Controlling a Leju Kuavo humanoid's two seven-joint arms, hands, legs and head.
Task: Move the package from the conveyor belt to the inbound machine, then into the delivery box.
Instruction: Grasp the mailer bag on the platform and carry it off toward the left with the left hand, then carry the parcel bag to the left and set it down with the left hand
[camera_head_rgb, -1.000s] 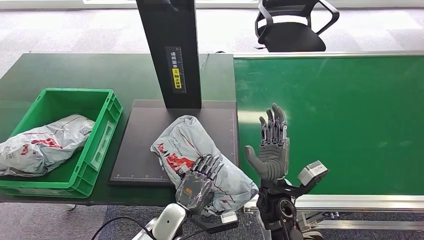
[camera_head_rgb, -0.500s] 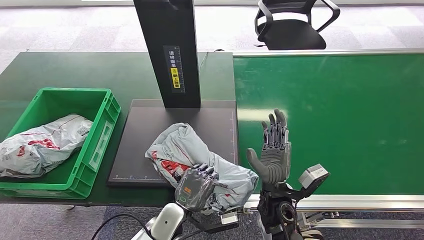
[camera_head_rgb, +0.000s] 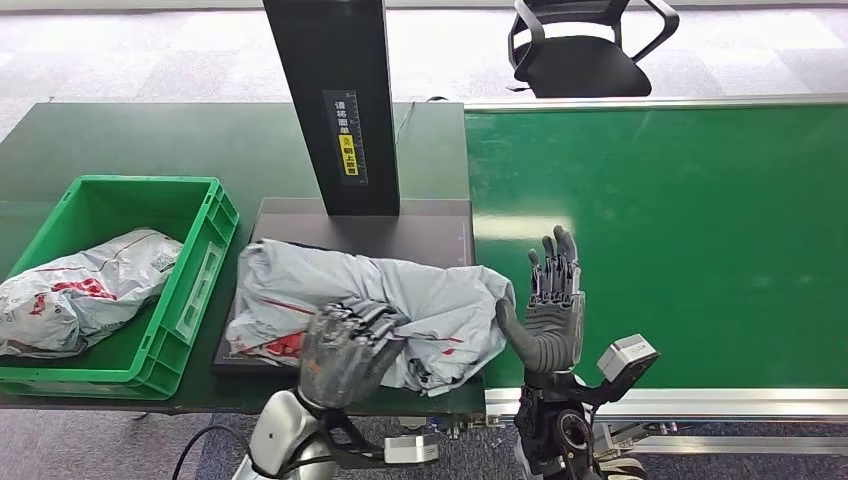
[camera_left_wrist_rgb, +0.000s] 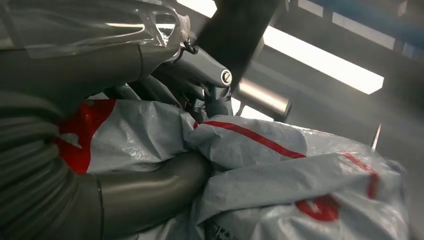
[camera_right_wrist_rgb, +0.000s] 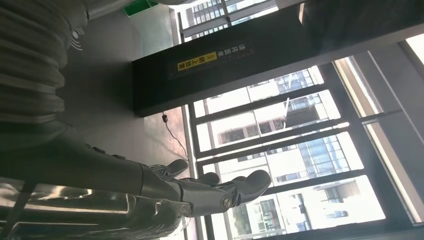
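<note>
A grey plastic package (camera_head_rgb: 400, 300) with red print lies stretched across the dark scanner plate (camera_head_rgb: 440, 232) of the inbound machine. My left hand (camera_head_rgb: 343, 350) grips its near edge, fingers curled into the wrap; the left wrist view shows the thumb (camera_left_wrist_rgb: 150, 192) and fingers (camera_left_wrist_rgb: 200, 80) pinching the crumpled bag (camera_left_wrist_rgb: 280, 175). My right hand (camera_head_rgb: 548, 305) stands upright and open, fingers spread, just right of the package at the edge of the green conveyor belt (camera_head_rgb: 690, 220). The right wrist view shows its fingers (camera_right_wrist_rgb: 220, 190) holding nothing.
A green delivery box (camera_head_rgb: 205, 265) sits left of the plate with another grey package (camera_head_rgb: 80, 290) inside. The machine's black column (camera_head_rgb: 330, 100) rises behind the plate. An office chair (camera_head_rgb: 580, 45) stands beyond the belt.
My left hand has closed on the package and pulled it left, spreading it across the plate toward the box. The right hand stayed upright, drifting slightly lower.
</note>
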